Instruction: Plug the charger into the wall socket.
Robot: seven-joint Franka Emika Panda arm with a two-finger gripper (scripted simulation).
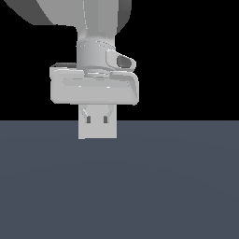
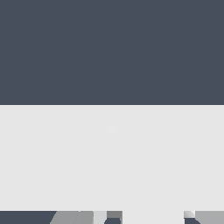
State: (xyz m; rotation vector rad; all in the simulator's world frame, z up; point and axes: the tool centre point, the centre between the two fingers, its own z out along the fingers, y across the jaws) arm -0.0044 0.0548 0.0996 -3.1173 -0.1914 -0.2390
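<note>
above a flat dark grey floor, the arm's pale grey gripper is hanging straight down against a black backdrop. a small white block, the wall socket, is standing behind the short fingers, which are closing narrowly on the charger, a narrower white piece; their tips are showing as two small dark marks in front of the block. in the wrist view a broad white surface is filling the lower half, blocking almost everything beyond; what it is cannot be told.
</note>
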